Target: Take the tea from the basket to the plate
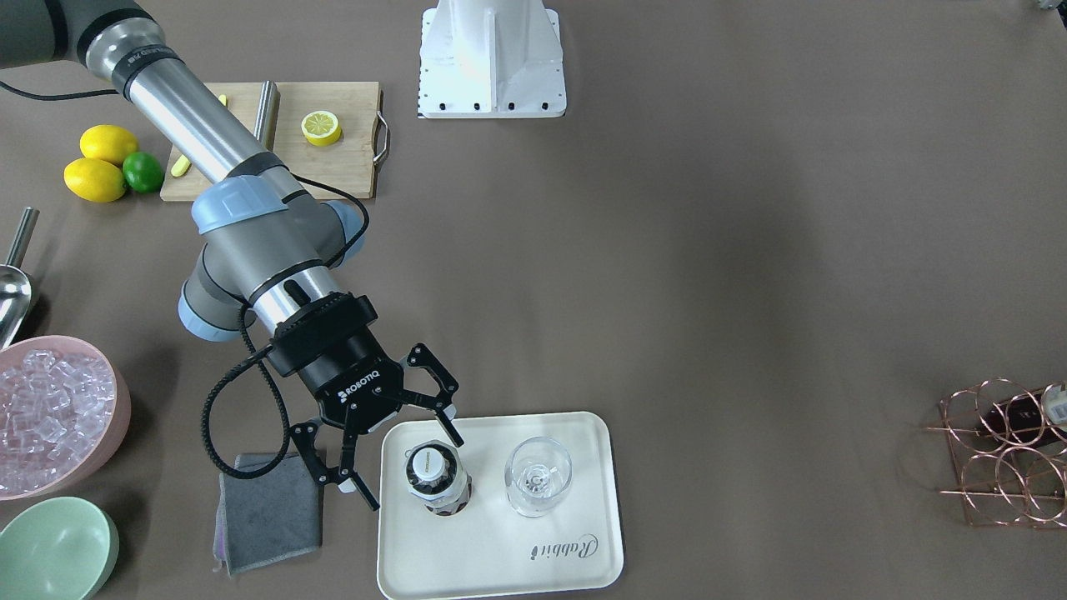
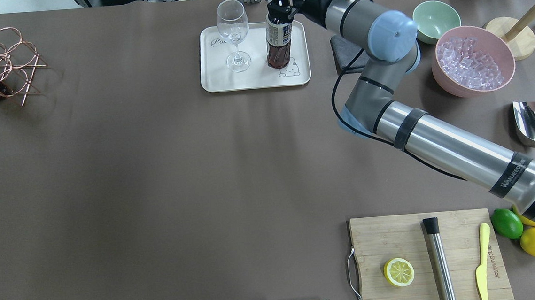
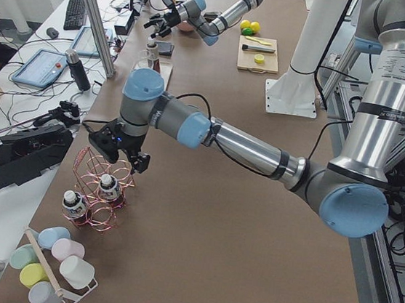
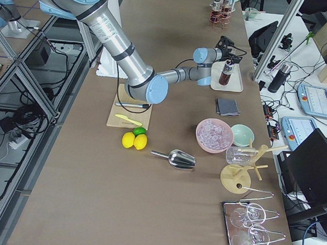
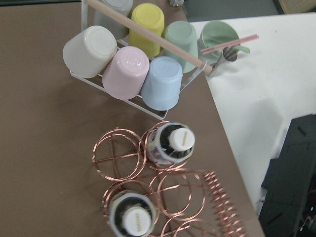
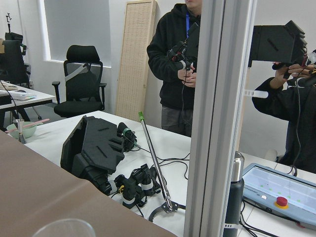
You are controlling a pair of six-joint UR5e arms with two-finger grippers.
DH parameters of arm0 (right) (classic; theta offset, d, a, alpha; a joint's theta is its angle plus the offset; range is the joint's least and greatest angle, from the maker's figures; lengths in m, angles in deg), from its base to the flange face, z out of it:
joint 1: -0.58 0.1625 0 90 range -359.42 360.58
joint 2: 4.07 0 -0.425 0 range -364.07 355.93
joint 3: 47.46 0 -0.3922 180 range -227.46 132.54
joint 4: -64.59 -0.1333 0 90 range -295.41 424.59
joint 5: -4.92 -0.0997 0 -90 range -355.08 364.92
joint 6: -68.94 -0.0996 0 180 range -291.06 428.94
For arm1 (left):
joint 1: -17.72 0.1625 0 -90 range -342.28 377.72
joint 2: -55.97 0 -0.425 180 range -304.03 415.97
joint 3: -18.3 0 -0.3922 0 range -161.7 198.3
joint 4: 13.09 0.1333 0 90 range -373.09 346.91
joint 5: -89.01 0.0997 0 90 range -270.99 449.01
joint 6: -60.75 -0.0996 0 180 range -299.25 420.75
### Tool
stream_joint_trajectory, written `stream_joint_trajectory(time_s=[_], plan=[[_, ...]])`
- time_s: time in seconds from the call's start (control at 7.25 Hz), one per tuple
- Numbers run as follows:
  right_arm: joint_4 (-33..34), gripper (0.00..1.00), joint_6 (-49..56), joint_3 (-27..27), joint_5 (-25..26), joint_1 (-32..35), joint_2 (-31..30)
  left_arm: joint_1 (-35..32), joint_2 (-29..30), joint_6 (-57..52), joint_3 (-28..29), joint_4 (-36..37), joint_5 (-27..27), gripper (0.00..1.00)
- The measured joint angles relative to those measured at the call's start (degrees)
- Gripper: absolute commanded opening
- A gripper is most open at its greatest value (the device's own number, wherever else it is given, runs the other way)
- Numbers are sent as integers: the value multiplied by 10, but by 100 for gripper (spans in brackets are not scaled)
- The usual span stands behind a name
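Now | we're finishing placing the tea [image 1: 433,468] on the plate [image 1: 500,554] | right gripper [image 1: 414,473] gaping open | next: backing clear.

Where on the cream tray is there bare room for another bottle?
Bare: on the cream rectangular tray, the strip along its "Rabbit" script, bordered by the brown tea bottle and clear stemmed glass. Crowded: around the bottle, straddled by the open right gripper.
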Motion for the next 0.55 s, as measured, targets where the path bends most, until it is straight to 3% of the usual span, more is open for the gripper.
stream_joint_trajectory(time_s=[0.28,0.55], plan=[[73,100,-3,78,-134,65,-19,-6,-79,-188,-59,11,-44,96],[188,100,-4,156,-327,125,-52,5,-125,-302,-76,18,-75,96]])
